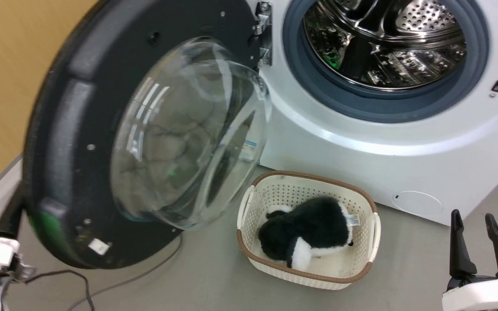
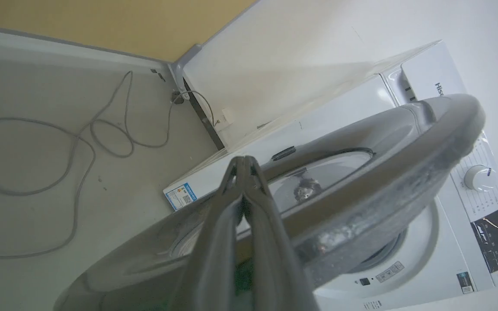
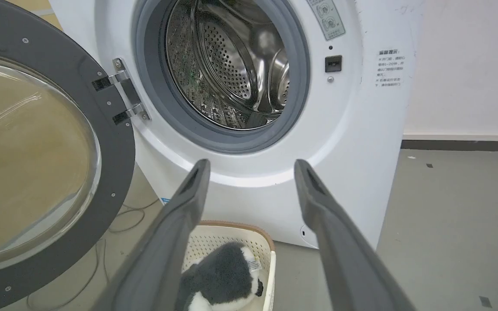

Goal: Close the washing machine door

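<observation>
Grey floor (image 1: pixel 214 280), yellow wall (image 1: pixel 2 65) left | left gripper (image 2: pixel 243 164) pinched closed, empty, behind the washing machine door (image 1: pixel 71 129) | door hangs wide, left of the washing machine (image 1: pixel 404 142) | right gripper (image 1: pixel 476 233) spread, idle | risk: 2 closed fingers (image 2: pixel 221 224) could skid off the glossy rim, door stops unlatched.

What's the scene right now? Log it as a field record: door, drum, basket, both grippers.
door: open, swung out on its hinge
machine: white, its opening uncovered
drum: nothing seen inside
basket: on the floor in front of the machine, holds a plush toy
left gripper: shut, at the door's outer side; contact unclear
right gripper: open, holding nothing, apart from the door
task: door not yet closed
</observation>
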`<state>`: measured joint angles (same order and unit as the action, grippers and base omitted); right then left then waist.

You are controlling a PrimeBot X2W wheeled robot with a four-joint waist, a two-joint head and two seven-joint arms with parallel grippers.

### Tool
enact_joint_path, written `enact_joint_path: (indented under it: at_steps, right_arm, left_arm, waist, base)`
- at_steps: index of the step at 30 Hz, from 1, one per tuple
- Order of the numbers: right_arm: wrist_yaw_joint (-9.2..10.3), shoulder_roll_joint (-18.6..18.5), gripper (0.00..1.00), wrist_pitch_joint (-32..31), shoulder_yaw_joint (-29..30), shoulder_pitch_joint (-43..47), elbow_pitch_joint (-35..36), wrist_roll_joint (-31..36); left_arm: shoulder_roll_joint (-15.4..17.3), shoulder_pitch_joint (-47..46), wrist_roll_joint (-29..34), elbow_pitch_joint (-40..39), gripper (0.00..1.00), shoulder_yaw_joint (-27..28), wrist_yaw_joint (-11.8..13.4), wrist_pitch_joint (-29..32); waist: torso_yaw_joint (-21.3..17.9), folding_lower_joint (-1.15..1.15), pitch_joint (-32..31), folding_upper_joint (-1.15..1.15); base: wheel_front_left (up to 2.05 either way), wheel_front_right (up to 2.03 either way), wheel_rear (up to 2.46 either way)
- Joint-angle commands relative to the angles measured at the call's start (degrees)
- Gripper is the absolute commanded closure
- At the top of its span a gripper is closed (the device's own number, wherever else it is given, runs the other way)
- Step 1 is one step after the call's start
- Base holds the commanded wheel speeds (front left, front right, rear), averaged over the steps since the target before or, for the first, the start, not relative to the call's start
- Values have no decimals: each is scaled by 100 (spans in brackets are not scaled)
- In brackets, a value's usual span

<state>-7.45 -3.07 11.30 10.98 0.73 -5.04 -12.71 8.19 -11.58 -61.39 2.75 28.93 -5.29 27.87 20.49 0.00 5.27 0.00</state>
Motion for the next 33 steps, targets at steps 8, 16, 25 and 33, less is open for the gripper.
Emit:
enact_joint_path:
  at_steps: [8, 16, 25, 33]
  right_arm:
    - [-3, 16, 0, 139, 104, 8, 36, -173]
    - [-3, 18, 0, 234, 252, 32, 57, -241]
    - [-3, 19, 0, 342, 312, -85, 76, -263]
    - [-3, 19, 0, 370, 314, -203, 87, -238]
  left_arm:
    - [-165, 666, -864, -716, 100, -590, -97, 720]
    - [-340, 1300, -1528, -1806, 100, -1374, -148, 1195]
    - [-318, 1504, -1605, -2583, 100, -2738, -205, 1181]
    - [-145, 1210, -1120, -2279, 100, -4226, -219, -49]
  waist:
    - [139, 0, 47, 0]
    - [182, 0, 122, 0]
    - [-217, 0, 221, 0]
    - [-1015, 0, 336, 0]
  base:
    - [0, 0, 0]
    - [0, 0, 0]
    - [0, 0, 0]
    - [0, 0, 0]
